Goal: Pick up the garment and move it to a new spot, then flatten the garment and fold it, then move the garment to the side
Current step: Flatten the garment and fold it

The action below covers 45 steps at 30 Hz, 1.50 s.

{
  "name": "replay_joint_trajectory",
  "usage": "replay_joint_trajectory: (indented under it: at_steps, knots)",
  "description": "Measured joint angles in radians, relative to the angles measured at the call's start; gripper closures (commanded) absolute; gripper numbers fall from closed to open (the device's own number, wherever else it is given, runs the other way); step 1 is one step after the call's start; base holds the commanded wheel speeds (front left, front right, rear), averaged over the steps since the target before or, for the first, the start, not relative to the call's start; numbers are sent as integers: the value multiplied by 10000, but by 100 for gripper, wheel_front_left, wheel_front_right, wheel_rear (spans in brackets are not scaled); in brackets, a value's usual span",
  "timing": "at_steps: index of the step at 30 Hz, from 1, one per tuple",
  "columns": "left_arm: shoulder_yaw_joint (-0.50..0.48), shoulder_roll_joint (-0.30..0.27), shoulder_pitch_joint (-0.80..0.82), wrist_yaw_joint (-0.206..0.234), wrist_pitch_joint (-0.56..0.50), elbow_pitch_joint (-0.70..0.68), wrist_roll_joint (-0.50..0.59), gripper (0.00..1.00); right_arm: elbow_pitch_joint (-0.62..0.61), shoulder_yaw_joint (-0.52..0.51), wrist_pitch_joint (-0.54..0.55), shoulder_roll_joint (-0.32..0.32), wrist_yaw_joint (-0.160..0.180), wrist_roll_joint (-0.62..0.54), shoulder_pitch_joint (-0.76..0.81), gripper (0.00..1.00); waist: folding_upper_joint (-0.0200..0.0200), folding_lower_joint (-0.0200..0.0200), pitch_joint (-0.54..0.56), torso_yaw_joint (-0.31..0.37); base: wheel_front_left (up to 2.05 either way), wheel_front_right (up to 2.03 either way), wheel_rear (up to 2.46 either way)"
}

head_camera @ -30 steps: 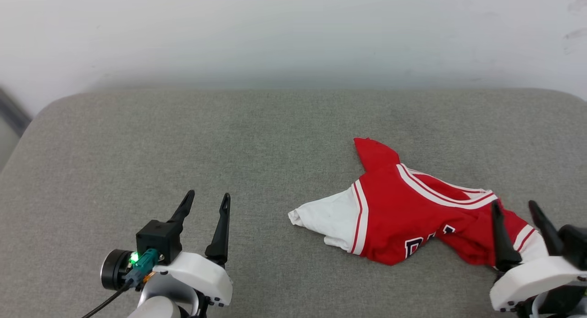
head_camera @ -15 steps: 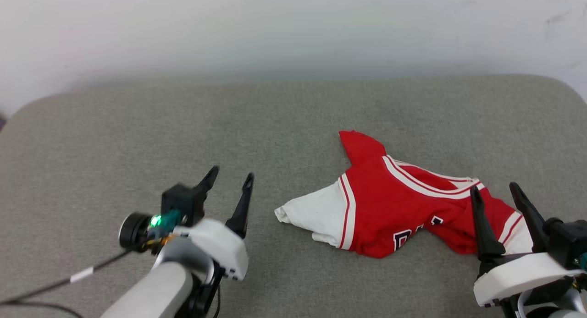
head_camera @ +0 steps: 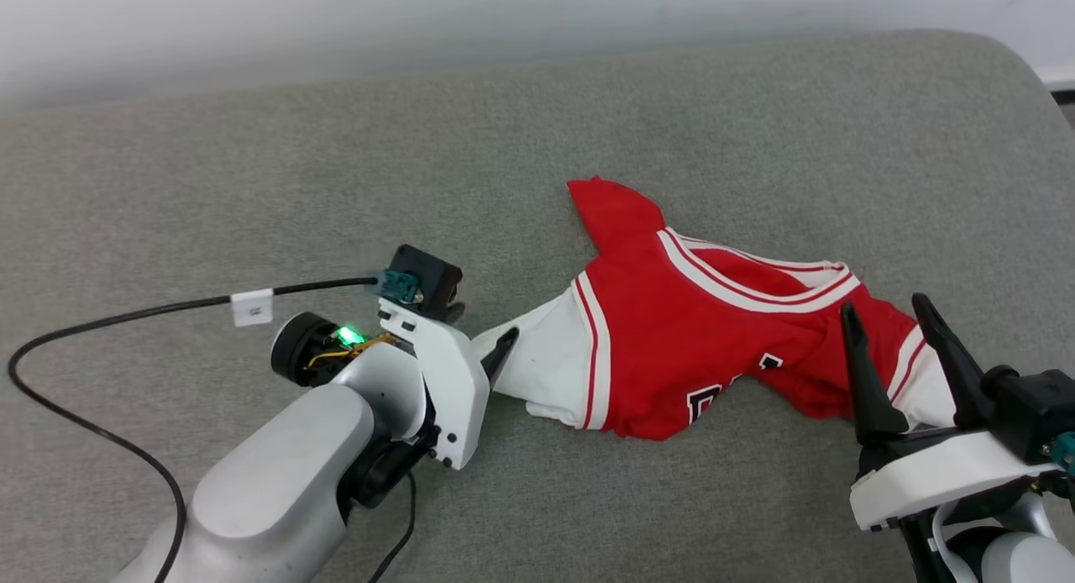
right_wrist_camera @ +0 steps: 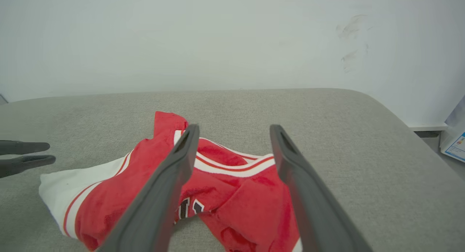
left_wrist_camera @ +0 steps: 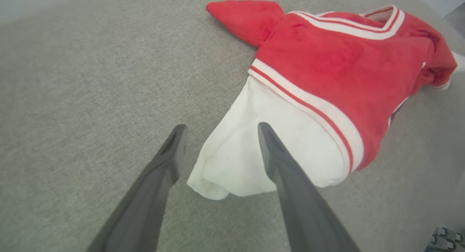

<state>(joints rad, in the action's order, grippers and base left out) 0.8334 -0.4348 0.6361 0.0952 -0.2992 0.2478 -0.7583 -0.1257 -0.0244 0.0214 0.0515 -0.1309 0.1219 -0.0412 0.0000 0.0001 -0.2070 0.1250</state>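
Red, white-sleeved garment [head_camera: 697, 339], grey cushion [head_camera: 252, 171]

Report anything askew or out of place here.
The red jersey-style shirt with white sleeves lies crumpled on the grey fabric surface, its front folded under so the black lettering is half hidden. Nothing looks damaged.

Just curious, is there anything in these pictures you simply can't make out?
- Lettering on the garment: head view, folds of red cloth hide most of it.
- Striped sleeve by the right gripper: head view, partly behind that gripper.
- Whether the open left gripper touches the white sleeve: left wrist view, height unclear.
- White tag on the cable: head view, too small to read.
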Motion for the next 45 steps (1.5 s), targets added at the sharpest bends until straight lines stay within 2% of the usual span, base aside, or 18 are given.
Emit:
replay_joint_trajectory:
  at_steps: [12,13,14,15,16,17,19,24,28,35,45]
  knots:
    - [1152,-161,977,-1388,-2558,1402,-205,0,424,48,-324,0,0,305,-222,0,0,0,-743,380,0,0,0]
    - [1229,-138,1070,-1475,-2780,1492,-240,17,458,61,-359,0,0,351,-229,0,0,-1,-745,402,0,0,0]
    - [1331,-130,1170,-1524,-2993,1576,-257,53,497,90,-378,0,0,362,-245,0,0,-1,-742,424,0,0,0]
    - [1440,-127,1278,-1599,-3208,1664,-215,69,529,130,-389,0,0,399,-282,0,0,0,-737,452,0,0,0]
    - [1480,-109,1328,-1657,-3333,1739,-226,95,554,173,-410,0,0,456,-320,0,0,0,-728,484,0,0,0]
    - [1515,-96,1345,-1676,-3407,1801,-274,100,573,203,-439,0,0,485,-329,0,0,-1,-716,515,0,0,0]
    - [1551,-100,1364,-1703,-3298,1921,-230,100,637,288,-472,0,0,552,-330,0,0,0,-684,568,0,0,0]
    - [1354,-52,1121,-1306,-2247,2046,-61,100,704,230,-474,0,0,640,-298,0,0,0,-578,511,0,0,0]
    - [938,-96,806,-767,-1177,1841,-6,100,725,100,-462,0,0,702,-246,0,0,0,-425,337,0,0,0]
    - [73,-593,11,290,456,805,-21,100,637,-69,-347,-2,0,871,-199,0,0,0,-104,-153,0,0,0]
    - [-1016,-1467,-1430,1801,1756,-1404,-230,100,568,-846,140,-6,0,1101,-38,0,0,0,248,-843,0,0,0]
